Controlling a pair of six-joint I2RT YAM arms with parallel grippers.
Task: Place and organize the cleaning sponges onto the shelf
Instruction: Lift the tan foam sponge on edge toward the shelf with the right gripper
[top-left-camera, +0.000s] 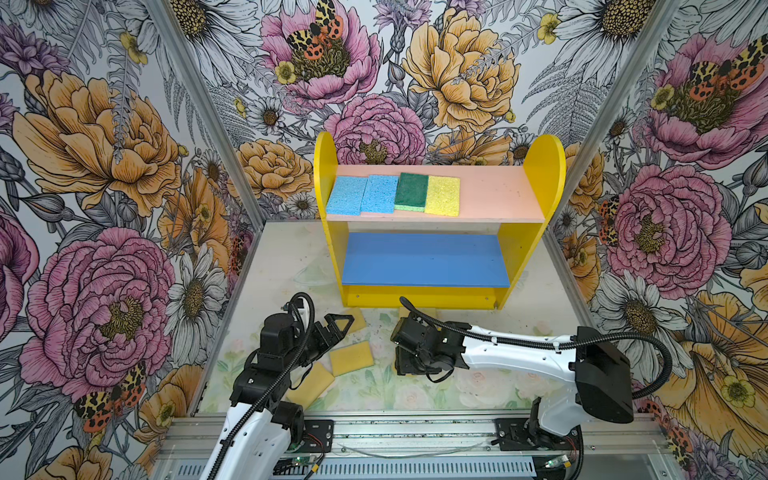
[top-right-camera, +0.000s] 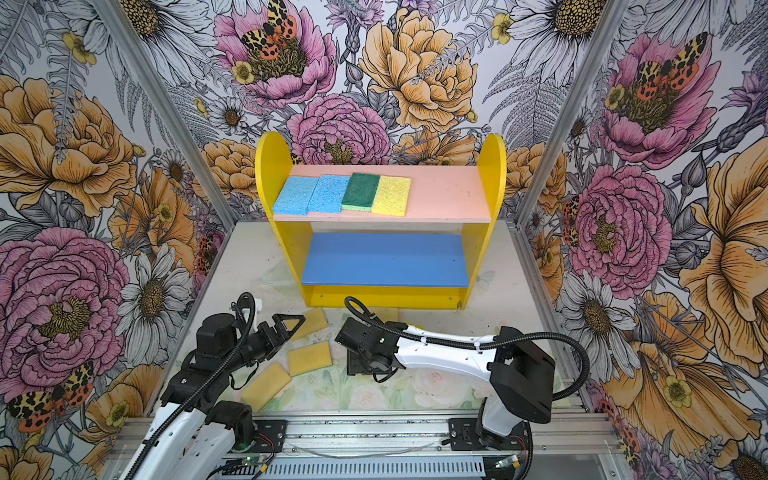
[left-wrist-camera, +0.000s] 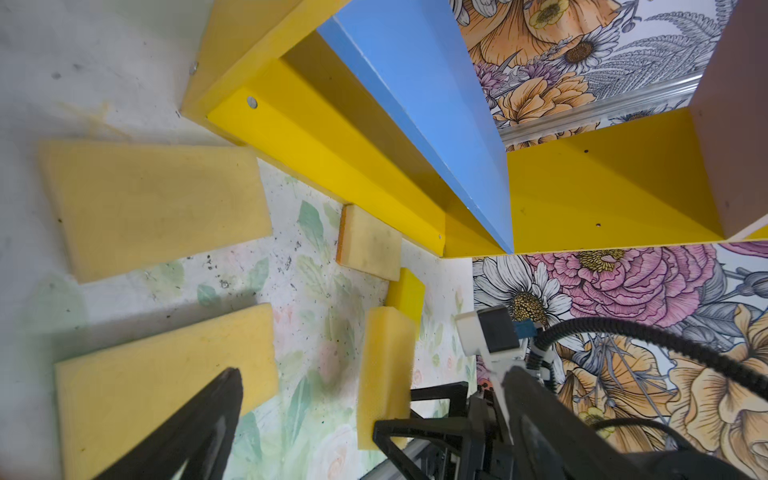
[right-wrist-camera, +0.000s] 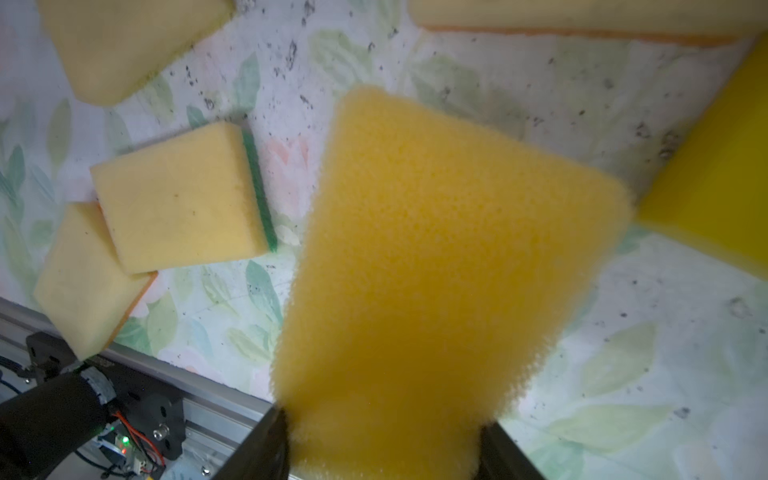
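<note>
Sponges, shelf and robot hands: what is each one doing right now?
Two light blue sponges: lying flat on the pink upper board.
Dark green sponge: flat on that board, beside them.
Pale yellow sponge: flat, next to the green one.
Blue lower board: no sponges on it.
Loose tan sponges: lying on the table, not shelved.
Left gripper: open, holding nothing.
Right gripper: holding a tan sponge.

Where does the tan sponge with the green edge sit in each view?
Top view: green-edged sponge, left of centre, before the shelf.
Top view: same spot.
Left wrist: second sponge out from the shelf corner, green hidden.
Right wrist: green edge showing.
Landmark: neighbouring tan sponge at the shelf's corner, in all four.
</note>
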